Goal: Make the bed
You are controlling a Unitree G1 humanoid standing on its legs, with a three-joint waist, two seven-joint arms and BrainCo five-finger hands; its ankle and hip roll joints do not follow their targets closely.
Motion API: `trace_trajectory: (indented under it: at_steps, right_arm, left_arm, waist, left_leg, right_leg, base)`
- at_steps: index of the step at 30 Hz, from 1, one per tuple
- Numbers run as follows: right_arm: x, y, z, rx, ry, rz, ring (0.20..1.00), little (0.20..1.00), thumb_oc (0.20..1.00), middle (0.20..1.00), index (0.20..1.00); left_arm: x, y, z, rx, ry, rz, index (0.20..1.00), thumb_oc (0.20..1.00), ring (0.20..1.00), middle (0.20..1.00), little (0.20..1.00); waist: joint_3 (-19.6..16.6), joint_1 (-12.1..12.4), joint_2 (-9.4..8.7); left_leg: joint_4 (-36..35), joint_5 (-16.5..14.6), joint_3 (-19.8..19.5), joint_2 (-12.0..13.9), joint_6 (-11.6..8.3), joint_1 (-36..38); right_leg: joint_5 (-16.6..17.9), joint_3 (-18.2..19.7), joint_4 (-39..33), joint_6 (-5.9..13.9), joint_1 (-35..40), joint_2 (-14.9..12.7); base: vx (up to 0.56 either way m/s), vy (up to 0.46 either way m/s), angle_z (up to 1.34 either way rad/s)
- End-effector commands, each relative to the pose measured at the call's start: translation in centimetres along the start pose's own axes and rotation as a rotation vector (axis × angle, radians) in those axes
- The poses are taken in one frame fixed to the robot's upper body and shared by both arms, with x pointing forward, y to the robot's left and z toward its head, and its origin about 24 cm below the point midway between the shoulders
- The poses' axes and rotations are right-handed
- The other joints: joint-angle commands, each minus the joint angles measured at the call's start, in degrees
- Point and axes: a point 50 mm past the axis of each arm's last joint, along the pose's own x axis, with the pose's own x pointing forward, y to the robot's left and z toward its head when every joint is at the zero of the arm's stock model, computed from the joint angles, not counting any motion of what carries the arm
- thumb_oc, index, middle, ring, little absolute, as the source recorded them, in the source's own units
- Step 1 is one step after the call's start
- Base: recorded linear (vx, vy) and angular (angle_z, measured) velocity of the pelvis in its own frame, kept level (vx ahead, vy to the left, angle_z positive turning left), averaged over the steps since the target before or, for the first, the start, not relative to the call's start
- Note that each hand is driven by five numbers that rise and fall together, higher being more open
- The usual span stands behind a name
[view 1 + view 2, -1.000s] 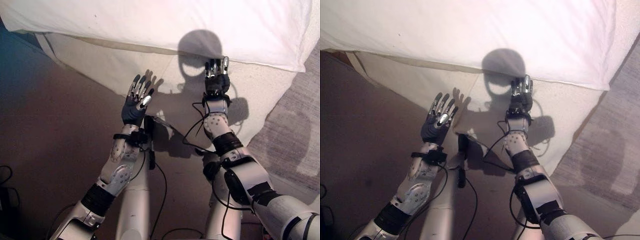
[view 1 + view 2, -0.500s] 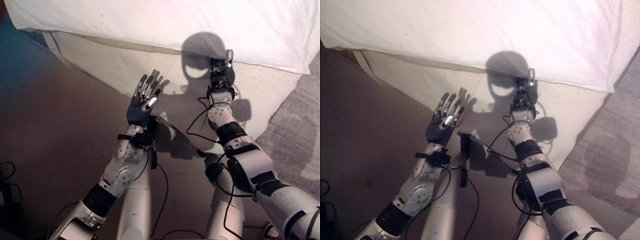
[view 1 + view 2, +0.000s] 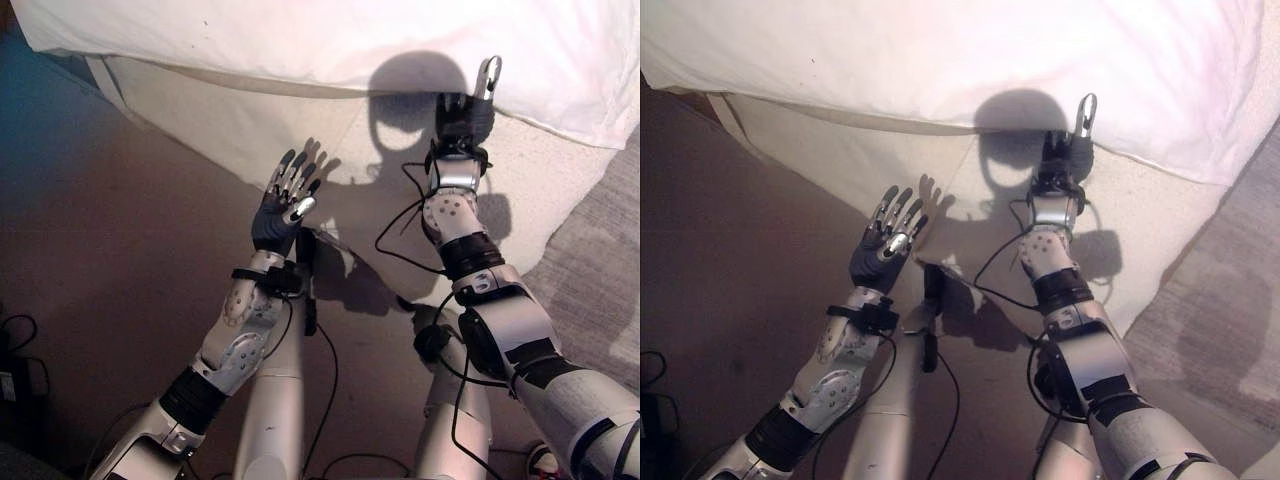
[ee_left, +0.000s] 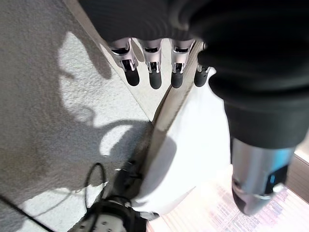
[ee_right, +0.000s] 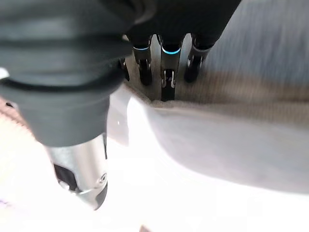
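Note:
A white cover (image 3: 300, 40) lies over the bed, and its edge overhangs the cream mattress side (image 3: 200, 110). My right hand (image 3: 462, 115) is up at that edge. Its fingers (image 5: 166, 72) are straight with their tips going under the white cover (image 5: 217, 145). The thumb (image 3: 487, 75) sticks up above the cloth without pressing on it. My left hand (image 3: 278, 212) hovers lower, in front of the mattress side, with its fingers (image 4: 154, 72) spread straight and nothing in it.
Brown floor (image 3: 100, 280) stretches out to the left of the bed. A grey rug (image 3: 600, 230) lies on the right past the bed's corner.
My right hand has risen along the mattress side to the cover's edge, its thumb now lifted over the cloth. The left hand has barely moved.

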Motion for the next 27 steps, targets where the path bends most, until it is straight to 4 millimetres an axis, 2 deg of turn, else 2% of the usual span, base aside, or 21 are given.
trace_trajectory:
  at_steps: [1,2,3,4,10,15,18,19,21,25,27]
  right_arm:
    - [-0.6,5.7,2.0,0.022,-0.106,0.332,1.000,1.000,1.000,1.000,1.000]
    - [-0.6,5.7,2.0,0.021,-0.106,0.331,1.000,1.000,1.000,1.000,1.000]
    - [-1.5,6.3,2.0,0.028,-0.104,0.397,0.580,0.580,0.580,0.580,0.580]
    - [-2.1,6.9,1.9,0.034,-0.095,0.450,0.200,0.200,0.200,0.200,0.200]
    - [-4.7,7.5,1.9,0.045,-0.077,0.574,0.200,0.200,0.200,0.200,0.200]
    - [-6.1,7.1,1.5,0.003,-0.029,0.606,0.200,0.200,0.200,0.200,0.200]
    - [-6.8,6.8,0.8,-0.008,0.011,0.606,0.200,0.200,0.200,0.200,0.200]
    - [-6.8,6.8,0.8,-0.009,0.010,0.607,0.200,0.200,0.200,0.200,0.200]
    - [-7.4,6.3,0.0,0.004,0.046,0.587,0.200,0.200,0.200,0.200,0.200]
    - [-7.8,5.5,-0.9,0.023,0.086,0.548,0.200,0.200,0.200,0.200,0.200]
    - [-7.7,5.0,-1.2,0.016,0.095,0.523,0.200,0.200,0.200,0.200,0.200]
  left_arm:
    - [-0.6,-2.7,2.1,-0.065,-0.132,-0.129,1.000,1.000,1.000,1.000,1.000]
    - [-0.6,-2.7,2.1,-0.066,-0.132,-0.128,1.000,1.000,1.000,1.000,1.000]
    - [-0.6,-2.8,2.1,-0.070,-0.133,-0.132,1.000,1.000,1.000,1.000,1.000]
    - [-0.6,-2.8,2.1,-0.076,-0.136,-0.134,1.000,1.000,1.000,1.000,1.000]
    - [-0.5,-3.1,2.1,-0.101,-0.131,-0.159,1.000,1.000,1.000,1.000,1.000]
    - [-0.2,-3.9,1.6,-0.167,-0.104,-0.193,1.000,1.000,1.000,1.000,1.000]
    - [0.7,-5.8,1.3,-0.300,-0.086,-0.249,1.000,1.000,1.000,1.000,1.000]
    - [0.8,-5.8,1.3,-0.303,-0.086,-0.250,1.000,1.000,1.000,1.000,1.000]
    - [2.1,-8.3,1.5,-0.424,-0.085,-0.326,1.000,1.000,1.000,1.000,1.000]
    - [3.7,-11.2,1.6,-0.571,-0.084,-0.377,1.000,1.000,1.000,1.000,1.000]
    - [4.4,-11.7,1.3,-0.605,-0.067,-0.372,1.000,1.000,1.000,1.000,1.000]
  waist:
    - [-1.4,-0.4,4.00]
    - [-1.4,-0.5,4.01]
    - [-1.4,-0.9,3.70]
    - [-1.4,-1.1,3.53]
    - [-1.4,-2.5,2.49]
    - [-1.4,-3.8,1.52]
    - [-1.4,-5.0,0.61]
    - [-1.4,-5.0,0.65]
    - [-1.4,-6.2,-0.25]
    - [-1.4,-7.9,-1.43]
    - [-1.4,-8.4,-1.70]
  left_leg:
    - [-0.2,-8.3,3.1,-2.5,1.72,6.2]
    - [-0.2,-8.3,3.1,-2.5,1.72,6.2]
    - [-0.1,-8.4,3.2,-2.5,1.79,6.1]
    - [-0.1,-8.4,3.3,-2.4,1.81,6.1]
    - [-0.3,-8.3,3.8,-2.2,1.77,6.2]
    - [-0.1,-8.3,4.0,-1.9,1.73,6.3]
    - [0.3,-8.3,4.3,-1.7,1.71,6.2]
    - [0.3,-8.3,4.3,-1.7,1.71,6.2]
    - [0.5,-8.3,4.4,-1.6,1.69,6.0]
    - [0.4,-8.3,4.6,-1.5,1.65,6.2]
    - [0.4,-8.3,4.7,-1.4,1.61,6.2]
  right_leg:
    - [7.6,4.4,2.1,7.83,-3.3,-0.3]
    - [7.6,4.4,2.2,7.83,-3.3,-0.3]
    - [7.6,4.4,2.3,7.78,-3.5,-0.3]
    - [7.6,4.4,2.3,7.72,-3.5,-0.3]
    - [7.8,4.3,2.2,7.64,-3.5,-0.2]
    - [7.8,4.5,1.9,7.43,-3.3,0.0]
    - [7.9,4.7,1.7,7.34,-3.3,0.1]
    - [7.9,4.7,1.7,7.34,-3.4,0.1]
    - [7.9,4.9,1.6,7.31,-3.5,0.3]
    - [8.1,5.0,1.3,7.37,-3.5,0.4]
    - [8.3,5.1,1.2,7.43,-3.5,0.3]
  base:
    - [0.00,0.000,0.00]
    - [0.00,0.000,0.00]
    - [0.00,0.000,0.00]
    - [0.00,0.000,0.00]
    - [0.00,0.000,0.00]
    - [0.00,0.001,-0.03]
    - [0.00,-0.002,-0.04]
    - [0.00,0.000,0.00]
    - [0.00,0.000,0.00]
    - [0.00,0.000,0.00]
    - [0.00,0.000,0.00]
